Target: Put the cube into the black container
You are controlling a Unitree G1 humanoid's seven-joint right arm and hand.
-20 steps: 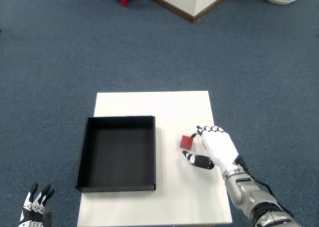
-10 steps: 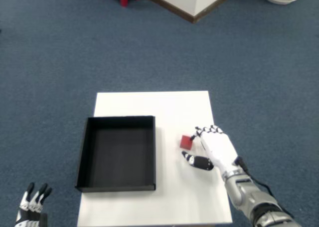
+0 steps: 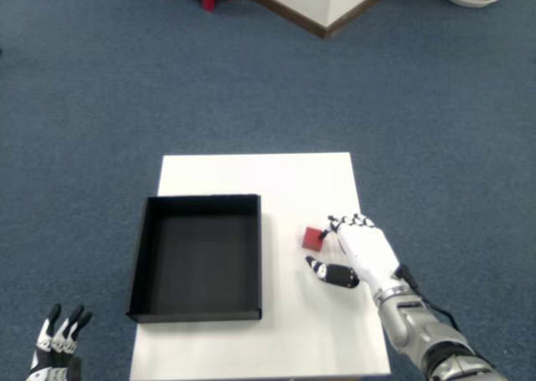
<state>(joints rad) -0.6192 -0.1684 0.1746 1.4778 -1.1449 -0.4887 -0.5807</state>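
Barely any movement since the earlier frames: right hand (image 3: 362, 250) is kept on the table (image 3: 293, 339), and the left hand (image 3: 57, 346) has shifted slightly at lower left. Cube (image 3: 314, 238) sits just right of the container (image 3: 197, 256), touched by fingertips (image 3: 337, 224) but not gripped. Thumb is spread apart, nothing held.

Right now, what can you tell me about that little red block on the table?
The red cube is small, plain and evenly coloured, with crisp edges; its material cannot be told. It sits flat on the white table, slightly turned, to the right of the black container and clearly outside it. The right hand is beside it, fingertips at its right edge and thumb below it. Whether they actually touch it is unclear; it does not look lifted.
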